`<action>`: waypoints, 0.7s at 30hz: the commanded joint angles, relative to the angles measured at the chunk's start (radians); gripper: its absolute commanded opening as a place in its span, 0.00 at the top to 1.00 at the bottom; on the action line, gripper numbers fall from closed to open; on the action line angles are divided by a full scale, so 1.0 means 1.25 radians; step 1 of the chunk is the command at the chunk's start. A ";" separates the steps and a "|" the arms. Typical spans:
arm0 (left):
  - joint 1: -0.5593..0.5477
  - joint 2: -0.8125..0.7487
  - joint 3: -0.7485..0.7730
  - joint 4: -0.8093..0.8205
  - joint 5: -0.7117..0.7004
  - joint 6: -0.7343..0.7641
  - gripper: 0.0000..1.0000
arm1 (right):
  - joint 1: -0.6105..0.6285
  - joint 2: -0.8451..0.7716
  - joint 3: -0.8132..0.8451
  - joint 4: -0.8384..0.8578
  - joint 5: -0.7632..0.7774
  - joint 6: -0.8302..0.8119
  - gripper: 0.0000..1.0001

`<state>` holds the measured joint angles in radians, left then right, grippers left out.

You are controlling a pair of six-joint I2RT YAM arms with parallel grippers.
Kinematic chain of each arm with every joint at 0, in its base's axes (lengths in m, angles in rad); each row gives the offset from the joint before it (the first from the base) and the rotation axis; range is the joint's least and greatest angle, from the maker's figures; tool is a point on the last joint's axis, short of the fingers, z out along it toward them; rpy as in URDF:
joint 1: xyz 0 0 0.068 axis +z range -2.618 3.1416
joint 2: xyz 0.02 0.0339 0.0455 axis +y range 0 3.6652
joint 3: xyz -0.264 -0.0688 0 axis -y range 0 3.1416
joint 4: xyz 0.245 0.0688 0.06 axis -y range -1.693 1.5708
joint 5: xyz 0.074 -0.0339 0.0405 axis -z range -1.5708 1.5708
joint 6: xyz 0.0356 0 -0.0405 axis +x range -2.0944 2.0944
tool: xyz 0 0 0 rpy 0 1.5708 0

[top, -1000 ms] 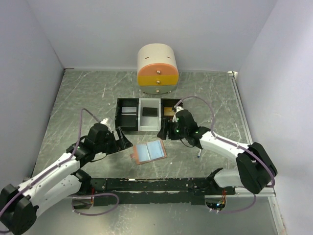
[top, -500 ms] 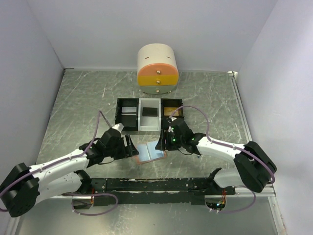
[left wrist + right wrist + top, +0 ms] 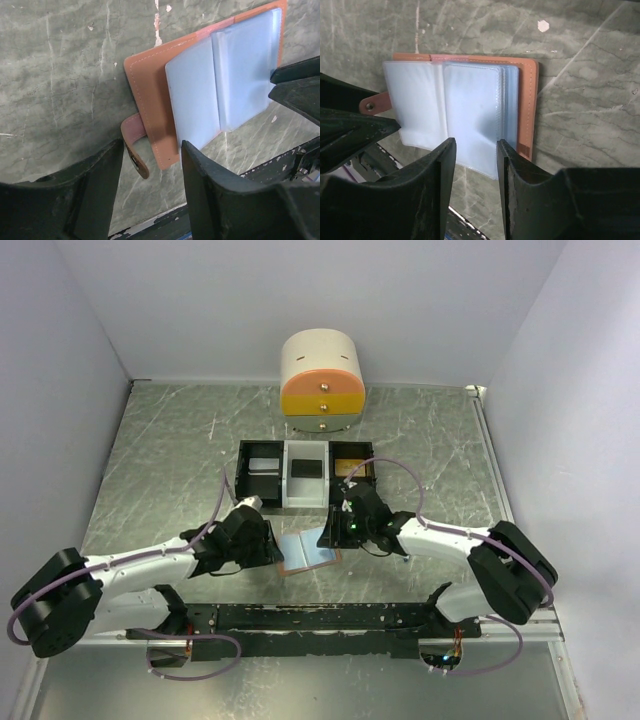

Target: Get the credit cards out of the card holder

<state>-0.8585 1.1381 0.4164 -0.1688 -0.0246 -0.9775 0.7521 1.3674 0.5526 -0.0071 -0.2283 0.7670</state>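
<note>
The tan card holder (image 3: 308, 550) lies open on the table, its light blue plastic sleeves facing up. In the left wrist view, my left gripper (image 3: 152, 150) is open just above the holder (image 3: 150, 100), by its snap strap (image 3: 132, 145). In the right wrist view, my right gripper (image 3: 475, 145) is open over the sleeves' near edge (image 3: 470, 110). In the top view, the left gripper (image 3: 272, 542) and right gripper (image 3: 328, 536) flank the holder. A grey card (image 3: 262, 466), a black card (image 3: 305, 468) and an orange-gold card (image 3: 345, 468) lie in the trays. No card shows in the sleeves.
The black-and-white compartment trays (image 3: 284, 490) stand just behind the holder. A cream and orange drawer unit (image 3: 322, 382) stands at the back. A black rail (image 3: 320, 618) runs along the near edge. Grey walls close in the sides.
Both grippers have closed in on the card holder. The left moved right toward its left edge. The right came down and left from the trays. The holder has stayed open.
</note>
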 commanded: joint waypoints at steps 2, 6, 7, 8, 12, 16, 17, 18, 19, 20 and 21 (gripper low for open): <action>-0.011 0.021 0.023 0.014 -0.035 -0.006 0.42 | 0.004 0.036 0.003 0.005 0.007 0.003 0.63; -0.012 0.023 0.022 0.015 -0.036 -0.001 0.49 | 0.003 0.036 -0.004 0.014 0.002 0.006 0.65; -0.012 0.024 0.023 0.015 -0.037 0.000 0.52 | 0.003 0.033 -0.006 0.014 0.002 0.007 0.65; -0.012 0.026 0.024 0.014 -0.038 0.001 0.53 | 0.004 0.031 -0.005 0.013 0.003 0.006 0.66; -0.012 0.035 0.025 0.026 -0.028 0.015 0.57 | 0.003 0.020 -0.006 0.015 -0.001 0.009 0.69; -0.014 0.046 0.025 0.033 -0.020 0.020 0.61 | 0.003 0.029 -0.005 0.033 -0.038 0.019 0.70; -0.014 0.048 0.025 0.035 -0.020 0.020 0.62 | 0.003 0.033 -0.005 0.039 -0.048 0.023 0.70; -0.014 0.049 0.025 0.034 -0.020 0.021 0.63 | 0.004 0.035 -0.007 0.048 -0.056 0.026 0.70; -0.014 0.050 0.025 0.035 -0.020 0.021 0.63 | 0.004 0.039 -0.006 0.054 -0.060 0.029 0.70; -0.015 0.048 0.025 0.034 -0.021 0.020 0.64 | 0.003 0.042 -0.006 0.056 -0.061 0.031 0.70; -0.015 0.046 0.025 0.034 -0.023 0.018 0.64 | 0.003 0.045 -0.005 0.058 -0.062 0.032 0.70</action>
<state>-0.8669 1.1904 0.4286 -0.1596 -0.0486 -0.9665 0.7521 1.4071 0.5526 0.0170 -0.2661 0.7841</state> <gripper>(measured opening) 0.369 0.306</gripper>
